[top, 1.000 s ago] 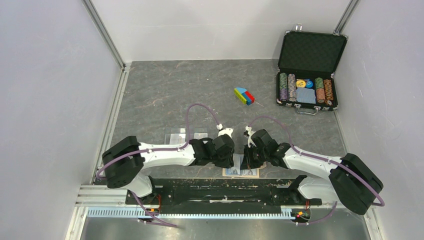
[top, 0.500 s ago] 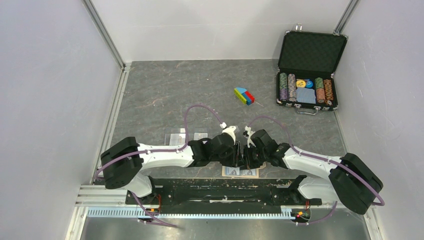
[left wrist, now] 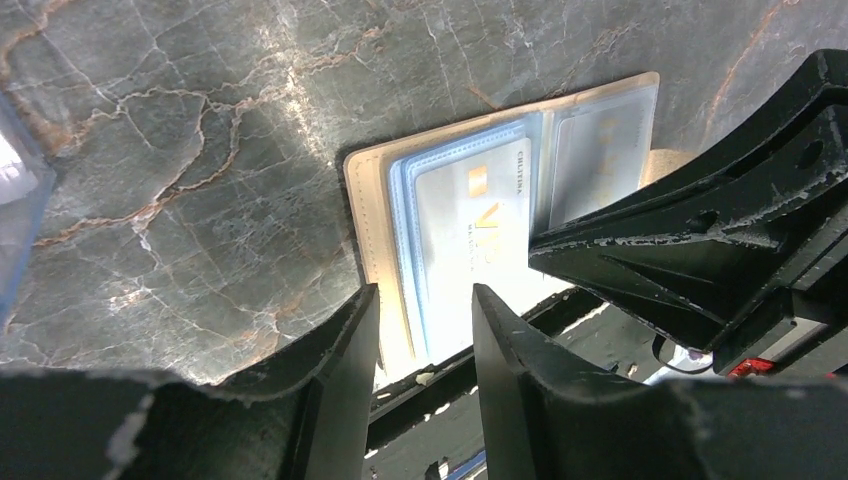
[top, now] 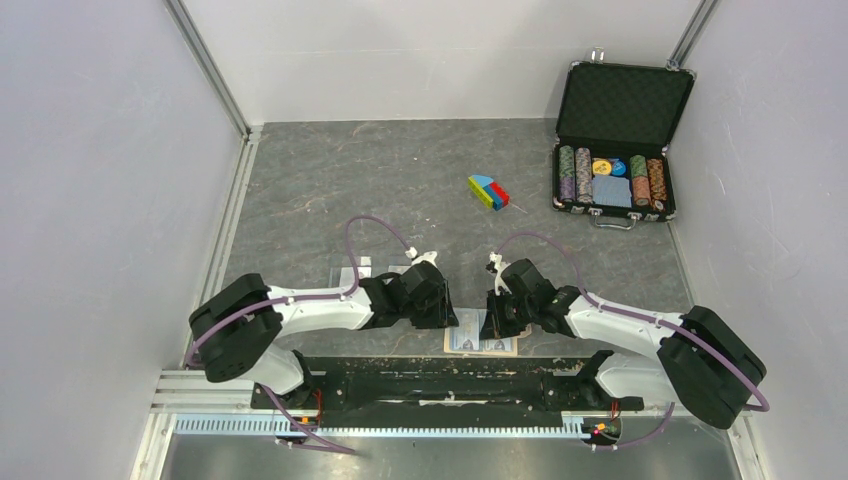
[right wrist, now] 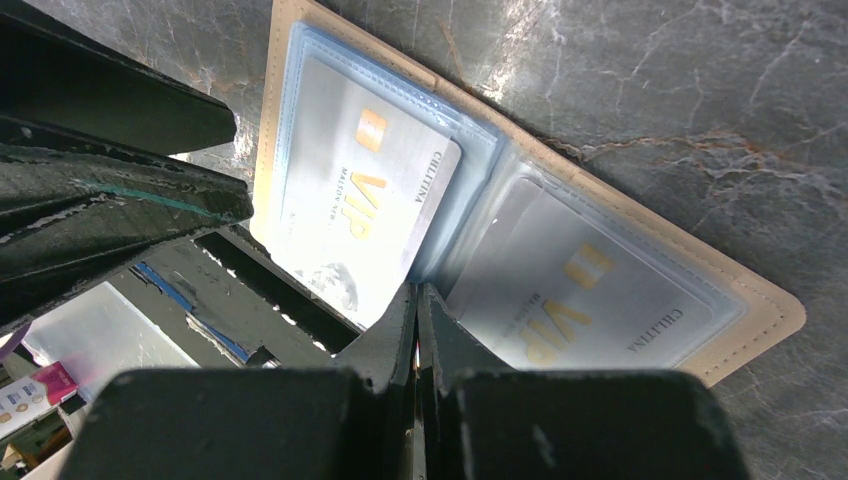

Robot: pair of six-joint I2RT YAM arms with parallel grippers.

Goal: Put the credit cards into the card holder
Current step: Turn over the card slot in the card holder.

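The tan card holder (top: 480,345) lies open and flat at the table's near edge. In the right wrist view it (right wrist: 760,300) shows two pale grey credit cards with gold marks. One card (right wrist: 350,210) is in the left blue-white pocket panel, its corner lapping the middle. The other card (right wrist: 590,290) is in the right panel. My right gripper (right wrist: 417,292) is shut, its tips resting at the holder's middle fold. My left gripper (left wrist: 425,300) is open and empty, just above the holder's (left wrist: 370,200) left near corner. Its jaws hold nothing.
A clear plastic sleeve (top: 340,273) lies just beyond my left arm; its edge shows in the left wrist view (left wrist: 15,200). A black poker-chip case (top: 620,140) stands open at the back right. A coloured block (top: 488,192) lies mid-table. The black base rail (top: 440,375) runs along the near side of the holder.
My left gripper swung right until it nearly met the right gripper, then pulled back left and away from it. The right arm has stayed still.
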